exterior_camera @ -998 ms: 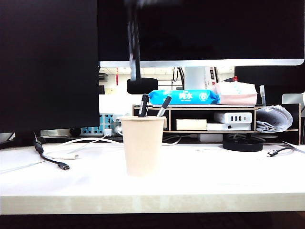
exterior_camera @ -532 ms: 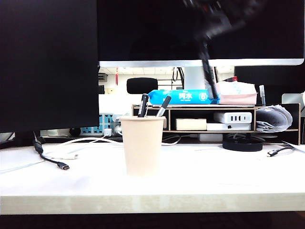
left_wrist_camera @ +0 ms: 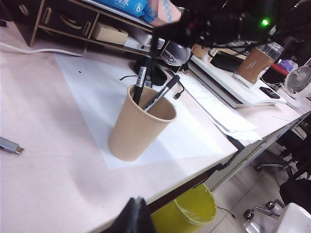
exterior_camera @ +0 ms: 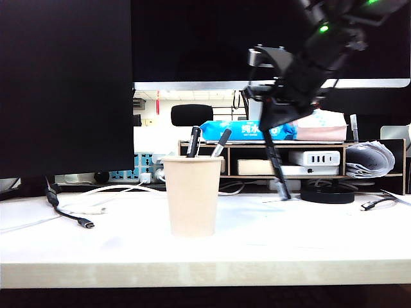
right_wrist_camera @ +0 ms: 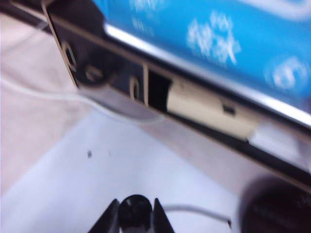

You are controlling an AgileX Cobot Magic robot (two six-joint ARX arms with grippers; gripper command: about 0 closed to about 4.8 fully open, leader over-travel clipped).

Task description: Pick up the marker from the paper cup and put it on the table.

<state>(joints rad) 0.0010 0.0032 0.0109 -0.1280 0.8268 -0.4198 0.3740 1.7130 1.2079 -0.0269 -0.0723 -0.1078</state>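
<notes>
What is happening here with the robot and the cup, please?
The right gripper is shut on the marker and holds it to the right of the paper cup, tip low, just above the table or at it. Two other pens stand in the cup. The left gripper is away from the cup, near the table's front edge; it is shut and empty.

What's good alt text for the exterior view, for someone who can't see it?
The right claw holds the black marker tip-down over the white table, right of a beige paper cup holding two pens. Monitors and a cluttered shelf sit behind.
</notes>
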